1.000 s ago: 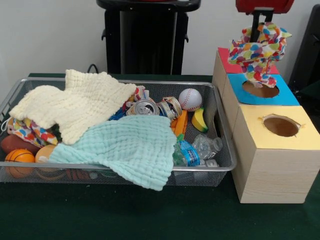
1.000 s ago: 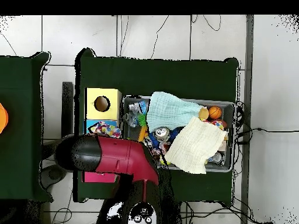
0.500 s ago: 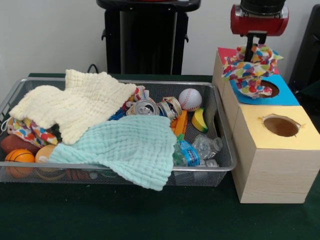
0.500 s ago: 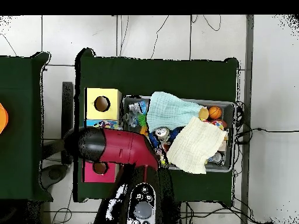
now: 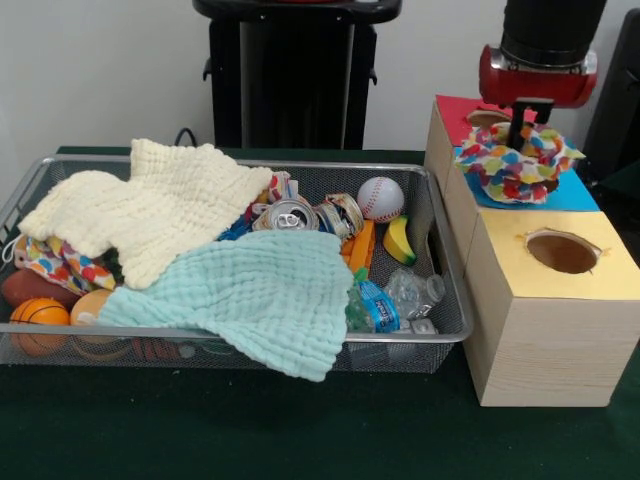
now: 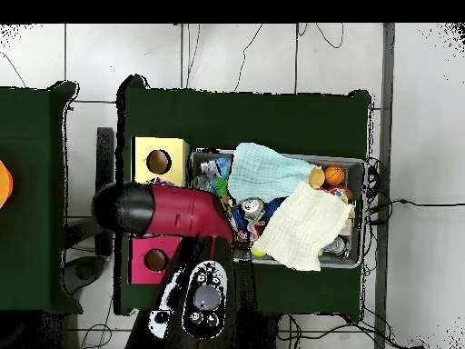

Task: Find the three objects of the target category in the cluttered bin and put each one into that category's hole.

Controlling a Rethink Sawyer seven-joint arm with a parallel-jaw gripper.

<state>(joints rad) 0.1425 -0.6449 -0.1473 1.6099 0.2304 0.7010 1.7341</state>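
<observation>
1. Front view: the gripper (image 5: 526,128) has come lower since a second ago, and the patterned cloth (image 5: 515,163) that dangled above now bunches over the blue hole (image 5: 568,192). Jaw state: closed on the cloth.
2. Overhead view: the arm (image 6: 168,213) now covers cloth and hole; the patterned cloth is not yet let go, though the cream cloth (image 6: 304,224) stays in the bin (image 6: 361,211).
</observation>
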